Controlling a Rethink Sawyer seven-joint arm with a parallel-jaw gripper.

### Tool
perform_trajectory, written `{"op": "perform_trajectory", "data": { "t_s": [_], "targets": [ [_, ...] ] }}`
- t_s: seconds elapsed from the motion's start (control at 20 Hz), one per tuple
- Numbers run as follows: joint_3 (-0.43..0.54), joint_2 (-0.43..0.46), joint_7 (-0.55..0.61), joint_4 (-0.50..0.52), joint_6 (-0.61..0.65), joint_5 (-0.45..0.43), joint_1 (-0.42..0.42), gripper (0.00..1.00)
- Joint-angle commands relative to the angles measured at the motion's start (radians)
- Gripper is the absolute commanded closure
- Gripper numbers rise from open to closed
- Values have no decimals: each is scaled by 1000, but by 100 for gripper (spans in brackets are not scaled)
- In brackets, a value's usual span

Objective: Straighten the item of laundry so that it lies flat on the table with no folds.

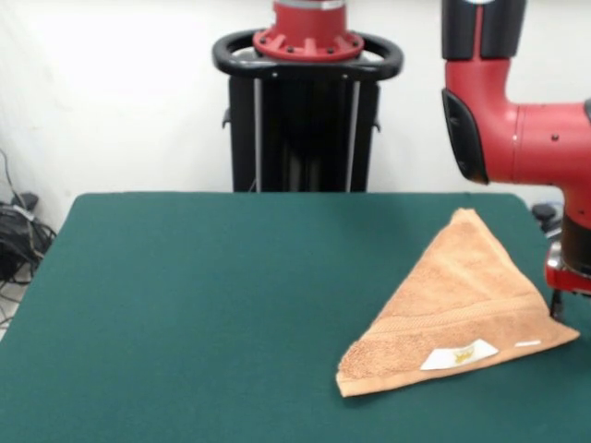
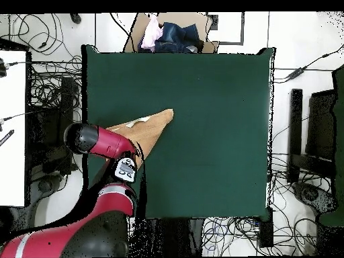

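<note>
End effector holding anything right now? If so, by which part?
Cannot be told. The end effector sits at the towel's corner near the table edge, but its grasp is hidden.

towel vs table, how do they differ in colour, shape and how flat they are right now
The towel is peach-orange; the table is dark green. The towel shows as a folded triangle; the table is a wide rectangle. The towel is doubled over, with a white label near its front edge; the table top lies flat and plain. The towel sits at one side, covering little of the table.

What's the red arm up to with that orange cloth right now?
Gripper low at the peach-orange terry towel's edge; open or shut unclear. Towel folded into a triangle, not flat. Dark green felt table: nothing else on it.
</note>
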Motion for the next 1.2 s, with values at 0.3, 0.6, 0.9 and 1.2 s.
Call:
{"op": "perform_trajectory", "data": {
  "t_s": [0.3, 0.6, 0.9, 1.2],
  "targets": [
    [71, 96, 245, 8, -56, 47, -34, 0],
    [-3, -6, 263, 20, 102, 17, -34, 0],
    [-62, -36, 230, -24, 231, -33, -77, 0],
    [-83, -75, 201, -39, 333, -71, -121, 0]
  ]
}}
